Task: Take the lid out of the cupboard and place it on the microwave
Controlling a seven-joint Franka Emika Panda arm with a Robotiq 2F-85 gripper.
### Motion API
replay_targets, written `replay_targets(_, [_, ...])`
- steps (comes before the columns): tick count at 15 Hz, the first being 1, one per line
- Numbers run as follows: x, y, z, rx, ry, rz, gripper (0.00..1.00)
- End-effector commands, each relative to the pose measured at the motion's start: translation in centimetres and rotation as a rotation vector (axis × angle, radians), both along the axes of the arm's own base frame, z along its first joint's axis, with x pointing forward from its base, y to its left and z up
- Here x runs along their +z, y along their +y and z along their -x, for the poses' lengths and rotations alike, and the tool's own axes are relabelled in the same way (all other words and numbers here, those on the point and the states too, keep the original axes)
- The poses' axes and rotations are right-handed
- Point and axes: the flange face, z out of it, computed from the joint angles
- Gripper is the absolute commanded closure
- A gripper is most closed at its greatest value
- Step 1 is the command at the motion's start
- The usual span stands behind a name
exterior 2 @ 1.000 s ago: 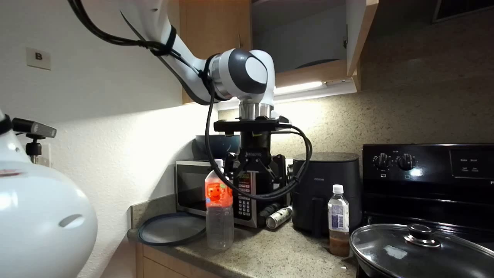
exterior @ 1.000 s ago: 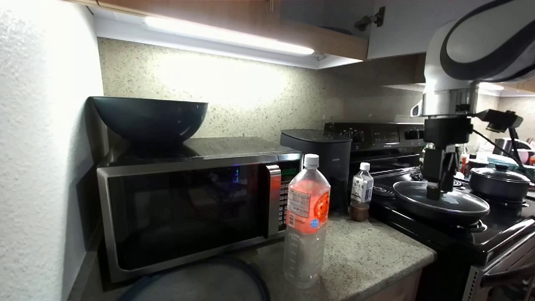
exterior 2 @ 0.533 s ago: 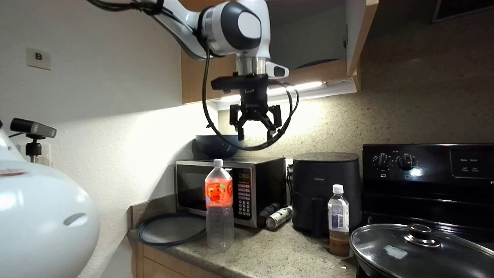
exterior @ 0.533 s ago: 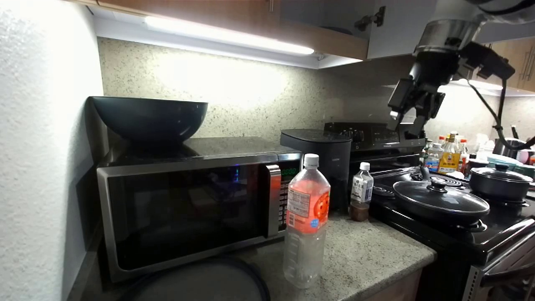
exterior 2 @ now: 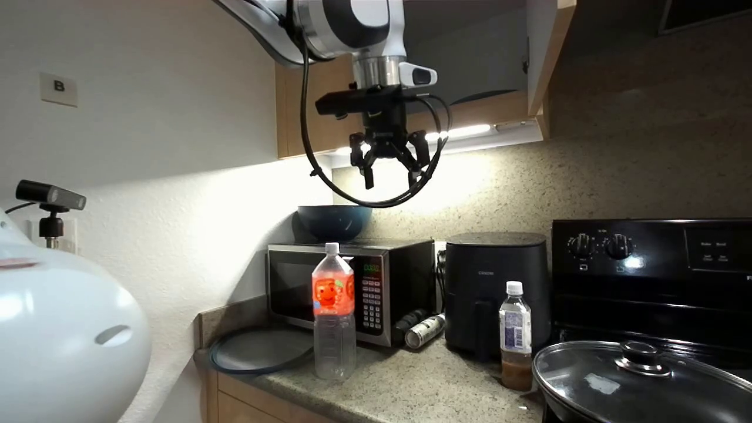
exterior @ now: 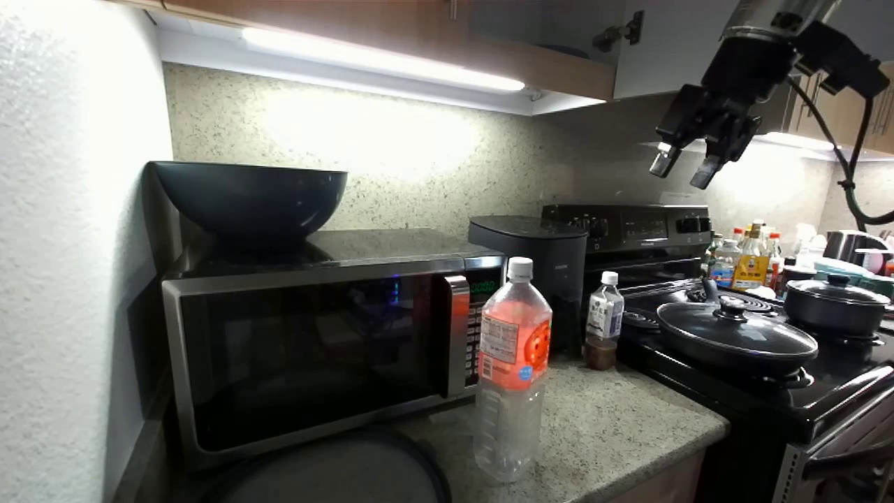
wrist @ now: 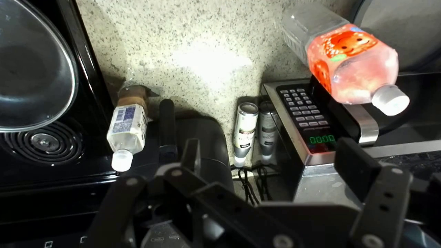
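The cupboard (exterior 2: 496,108) stands open, its door (exterior 2: 549,53) swung to the right. On its shelf only a dark curved edge of a flat round thing (exterior 2: 484,95) shows; it is too shaded to tell if it is the lid. A flat round disc with a blue rim and grey middle (exterior 2: 261,351) lies on the counter before the microwave (exterior: 314,349). My gripper (exterior 2: 390,182) is open and empty, hanging below the cupboard level and apart from everything. It is tilted in an exterior view (exterior: 682,173). Its spread fingers also show in the wrist view (wrist: 272,158).
A big dark blue bowl (exterior: 251,199) sits on the microwave's left part. A tall bottle (exterior 2: 333,317), a small bottle (exterior 2: 516,338), a black air fryer (exterior 2: 496,288) and a spray can (exterior 2: 426,331) are on the counter. A lidded pan (exterior: 737,339) is on the stove.
The arm has risen well above the counter and pan level, and my gripper has tilted from pointing straight down. In the last half second it has risen a little more. Nothing else has moved.
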Motion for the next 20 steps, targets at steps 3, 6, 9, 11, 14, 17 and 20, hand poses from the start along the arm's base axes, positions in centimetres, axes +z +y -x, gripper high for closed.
replay_targets(3, [8.0,-0.5,-0.2,-0.103,-0.269,-0.106,0.00])
replay_targets(6, [13.2,-1.3,0.4,-0.171,-0.413,-0.154,0.00])
replay_targets(9, [13.8,-1.4,0.6,-0.159,-0.434,-0.134,0.00])
replay_targets(11, [14.2,-1.7,0.7,-0.166,-0.449,-0.142,0.00])
replay_targets(14, [15.1,-1.4,-0.5,-0.222,-0.514,-0.165,0.00])
replay_targets(17, [17.7,-0.7,-2.9,-0.271,-0.611,-0.184,0.00])
replay_targets(20, [20.2,0.6,-5.3,-0.292,-0.650,-0.199,0.00])
